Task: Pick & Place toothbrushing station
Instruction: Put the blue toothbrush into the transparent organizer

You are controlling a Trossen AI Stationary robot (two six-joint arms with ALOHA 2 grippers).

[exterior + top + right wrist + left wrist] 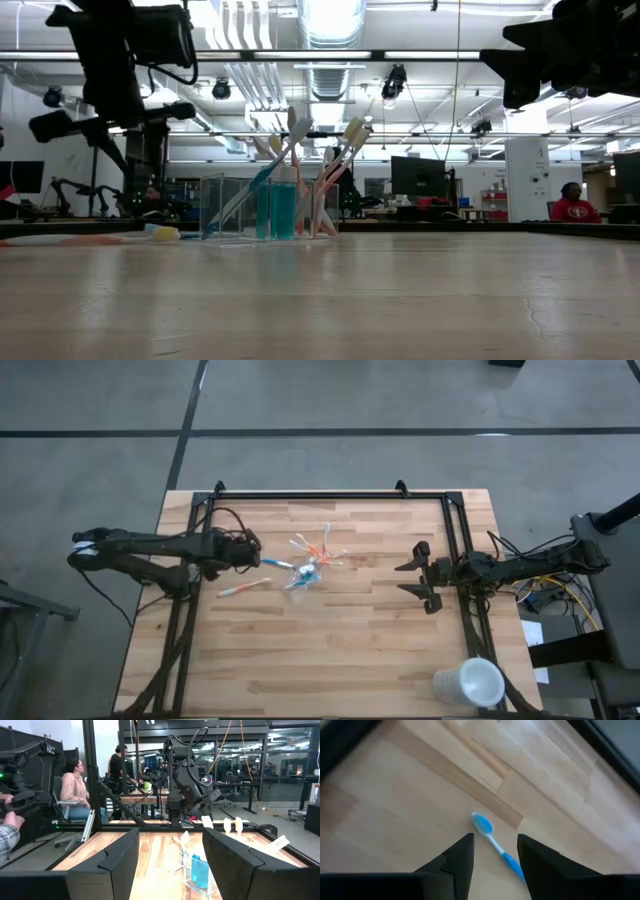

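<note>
Blue was the brush [496, 845] that mattered; it lay flat on the wooden table [330, 650], loose from the rest, its head poking out between the left gripper's fingers [462, 857] in the wrist view; those fingers stood apart on either side of the handle and did not appear to touch it, so I judged the brush not yet gripped; the left gripper [250, 550] hung over the table's left part, just beside the station, probably placed there to close on that stray brush and carry it across. Another brush [243, 588] lay flat near it, likely awaiting the same treatment. The clear cup [268, 208] stood upright near the table's middle, with several brushes [335, 165] leaning out of it at angles, heads up, as brushes rest against a rim; something blue, probably the tube [282, 210], stood inside it. The right gripper [418, 580] waited well apart on the right, raised off the table, fingers spread and holding nothing, facing the cup. A white cup [470, 684] sat near the front right corner, away from everything. People sat at desks in the room beyond the table.
</note>
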